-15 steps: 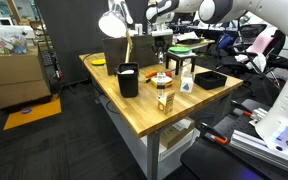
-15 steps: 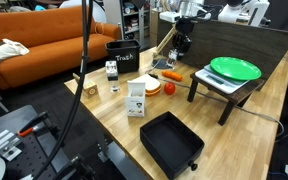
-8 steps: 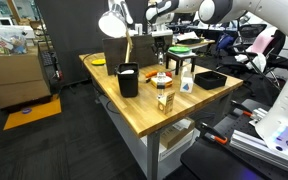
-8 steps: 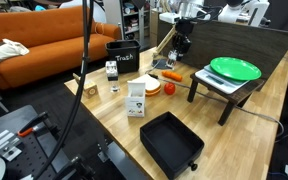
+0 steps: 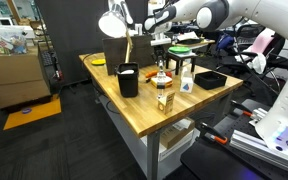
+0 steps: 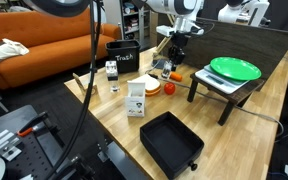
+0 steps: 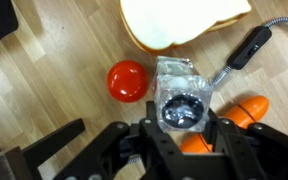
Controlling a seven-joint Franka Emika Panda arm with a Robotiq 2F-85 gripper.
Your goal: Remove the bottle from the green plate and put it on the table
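Now lowered, fingers (image 7: 149, 135) clasping bottle (image 7: 184, 98), over table (image 6: 104, 110)

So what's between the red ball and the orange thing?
The bottle, held in the claw, sits between the red ball and the orange thing. The wrist view shows it.

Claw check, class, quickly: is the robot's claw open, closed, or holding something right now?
Claw: closed, gripping the bottle between its fingers.
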